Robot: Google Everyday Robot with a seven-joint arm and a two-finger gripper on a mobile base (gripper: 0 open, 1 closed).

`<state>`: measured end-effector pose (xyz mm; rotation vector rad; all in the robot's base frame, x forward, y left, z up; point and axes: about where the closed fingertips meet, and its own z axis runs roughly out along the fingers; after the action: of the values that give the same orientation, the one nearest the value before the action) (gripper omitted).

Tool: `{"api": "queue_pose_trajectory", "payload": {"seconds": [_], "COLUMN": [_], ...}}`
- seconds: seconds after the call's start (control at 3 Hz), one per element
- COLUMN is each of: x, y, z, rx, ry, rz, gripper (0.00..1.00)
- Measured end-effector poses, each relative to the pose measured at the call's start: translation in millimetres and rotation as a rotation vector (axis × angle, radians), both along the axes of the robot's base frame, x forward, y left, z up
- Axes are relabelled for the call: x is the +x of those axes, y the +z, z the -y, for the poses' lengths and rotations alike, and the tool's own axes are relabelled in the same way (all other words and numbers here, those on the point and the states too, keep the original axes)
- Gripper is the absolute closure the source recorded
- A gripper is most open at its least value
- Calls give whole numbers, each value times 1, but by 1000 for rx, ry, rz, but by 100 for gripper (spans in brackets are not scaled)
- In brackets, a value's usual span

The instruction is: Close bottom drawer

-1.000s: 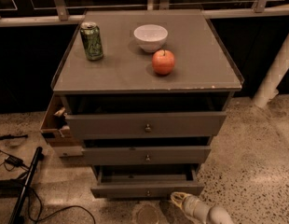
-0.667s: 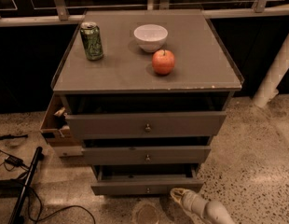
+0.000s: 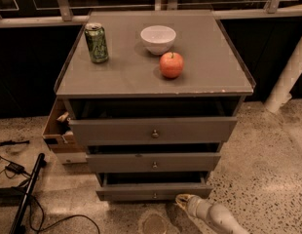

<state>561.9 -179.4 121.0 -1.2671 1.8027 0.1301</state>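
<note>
1. The grey wooden bench (image 3: 209, 57), a cabinet with three drawers, stands on a speckled floor (image 3: 268, 169); all three drawers are pulled part-way out.
2. The widest grey top drawer (image 3: 117, 130) and the mid-sized grey drawer (image 3: 190, 162) sit above the target; both are best left alone.
3. The narrow, shallow grey bottom drawer (image 3: 126, 191) is the lowest, just above the floor; a dark gap shows behind its flat front (so it is open).
4. The white robot arm (image 3: 217, 217) reaches in from the lower right; its pale claw (image 3: 184, 200) sits just in front of that drawer's right end, holding nothing that shows; it is closed.
5. On top sit a white ceramic bowl (image 3: 158, 38), a green drinks can (image 3: 96, 43) and a red apple (image 3: 171, 65); none matter here.
6. The small round metal knob (image 3: 154, 195) marks the front's centre; the push would best land near it, flat and straight in, since pressing at the right end might skew the drawer and jam it; go slowly until the front sits flush.
</note>
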Motion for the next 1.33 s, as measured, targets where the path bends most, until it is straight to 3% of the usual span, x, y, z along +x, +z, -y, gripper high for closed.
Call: {"api": "queue_pose_trajectory", "payload": {"seconds": [0.33,0.67,1.33], "x": [2,10,33], "y": [1,2,5], "z": [0,1,-1], "rx": [-7,-11,-7], "ry": [-3,-20,-47], "rz": [47,135,235], "gripper": [100,100,100]}}
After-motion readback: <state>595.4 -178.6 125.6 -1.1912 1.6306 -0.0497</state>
